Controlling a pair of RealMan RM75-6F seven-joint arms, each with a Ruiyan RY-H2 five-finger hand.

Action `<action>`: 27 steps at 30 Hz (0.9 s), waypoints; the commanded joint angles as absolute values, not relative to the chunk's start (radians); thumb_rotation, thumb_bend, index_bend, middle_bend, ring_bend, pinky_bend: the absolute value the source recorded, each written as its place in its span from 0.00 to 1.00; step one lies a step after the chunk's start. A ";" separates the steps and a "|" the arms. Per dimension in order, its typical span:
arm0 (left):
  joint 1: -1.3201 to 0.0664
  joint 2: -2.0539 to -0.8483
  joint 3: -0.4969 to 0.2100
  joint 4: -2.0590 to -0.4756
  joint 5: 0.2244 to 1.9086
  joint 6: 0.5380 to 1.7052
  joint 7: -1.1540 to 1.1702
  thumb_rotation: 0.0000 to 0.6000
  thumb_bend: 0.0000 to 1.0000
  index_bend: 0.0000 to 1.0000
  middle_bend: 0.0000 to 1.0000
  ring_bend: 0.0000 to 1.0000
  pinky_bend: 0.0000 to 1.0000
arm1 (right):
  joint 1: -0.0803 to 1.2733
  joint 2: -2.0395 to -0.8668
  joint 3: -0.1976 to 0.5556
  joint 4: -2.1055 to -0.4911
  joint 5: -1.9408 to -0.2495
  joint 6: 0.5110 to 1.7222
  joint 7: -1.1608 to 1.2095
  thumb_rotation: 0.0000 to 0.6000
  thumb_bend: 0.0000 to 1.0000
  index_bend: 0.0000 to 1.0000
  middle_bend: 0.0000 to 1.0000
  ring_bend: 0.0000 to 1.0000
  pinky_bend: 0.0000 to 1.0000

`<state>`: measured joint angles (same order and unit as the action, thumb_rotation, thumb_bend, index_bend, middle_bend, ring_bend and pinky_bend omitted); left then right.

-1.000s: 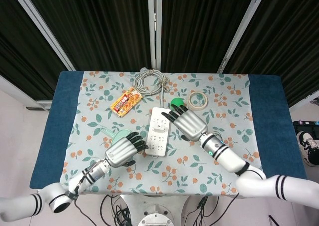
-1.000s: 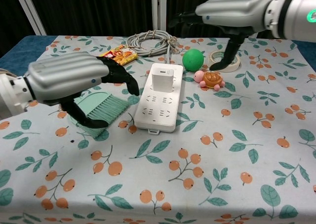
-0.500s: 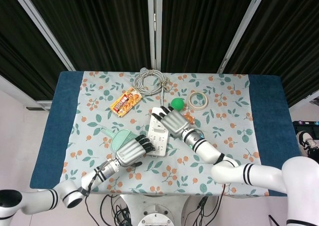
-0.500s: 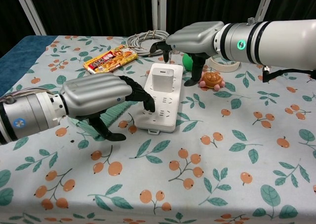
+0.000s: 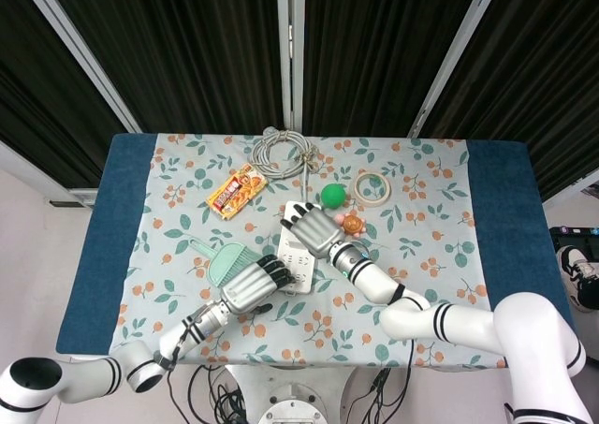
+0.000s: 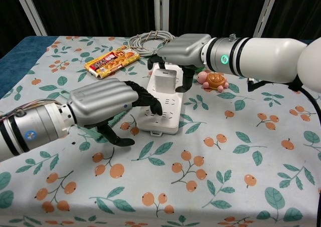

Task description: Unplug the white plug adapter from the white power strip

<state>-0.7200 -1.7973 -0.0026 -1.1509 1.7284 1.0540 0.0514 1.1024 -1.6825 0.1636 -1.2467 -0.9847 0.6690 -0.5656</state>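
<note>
The white power strip (image 6: pixel 169 118) lies at the table's middle, its long side running away from me. The white plug adapter (image 6: pixel 164 80) stands upright in its far half. My right hand (image 6: pixel 181 48) hovers over the adapter with fingers coming down on either side of it; I cannot tell if they touch it. My left hand (image 6: pixel 103 105) rests its fingertips on the strip's near left part and holds nothing. In the head view the right hand (image 5: pixel 314 227) hides the adapter, and the left hand (image 5: pixel 251 285) covers the edge of the strip (image 5: pixel 303 269).
A toy turtle (image 6: pixel 214 80) sits just right of the strip, and a green ball (image 5: pixel 332 195) and tape roll (image 5: pixel 372 188) lie beyond it. A snack packet (image 6: pixel 111 60) and coiled cable (image 6: pixel 150 39) lie at the back. A green brush (image 5: pixel 227 260) is left of the strip.
My right hand came in from the far right and lowered over the adapter. My left hand moved right and down until its fingertips reached the strip.
</note>
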 commanded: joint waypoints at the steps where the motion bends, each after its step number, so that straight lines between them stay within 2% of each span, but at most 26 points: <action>1: -0.720 -1.808 0.003 -1.136 1.733 1.072 0.048 1.00 0.19 0.26 0.26 0.21 0.21 | 1.108 -1.699 0.159 -1.226 -1.001 0.670 -0.548 1.00 0.22 0.20 0.31 0.12 0.22; 15: -0.724 -1.843 0.019 -1.096 1.725 1.097 0.047 1.00 0.19 0.24 0.23 0.21 0.21 | 1.108 -1.727 0.152 -1.186 -1.064 0.692 -0.490 1.00 0.25 0.31 0.39 0.19 0.25; 18: -0.723 -1.843 0.019 -1.096 1.718 1.100 0.042 1.00 0.19 0.24 0.23 0.21 0.21 | 1.104 -1.727 0.152 -1.186 -1.070 0.699 -0.483 1.00 0.27 0.38 0.45 0.23 0.28; 22: -0.726 -1.840 0.022 -1.098 1.713 1.098 0.040 1.00 0.19 0.24 0.23 0.21 0.21 | 1.100 -1.728 0.150 -1.184 -1.070 0.701 -0.478 1.00 0.31 0.53 0.54 0.31 0.31; 27: -0.727 -1.841 0.027 -1.098 1.706 1.094 0.036 1.00 0.19 0.25 0.24 0.21 0.21 | 1.093 -1.729 0.152 -1.188 -1.084 0.711 -0.463 1.00 0.34 0.67 0.61 0.37 0.35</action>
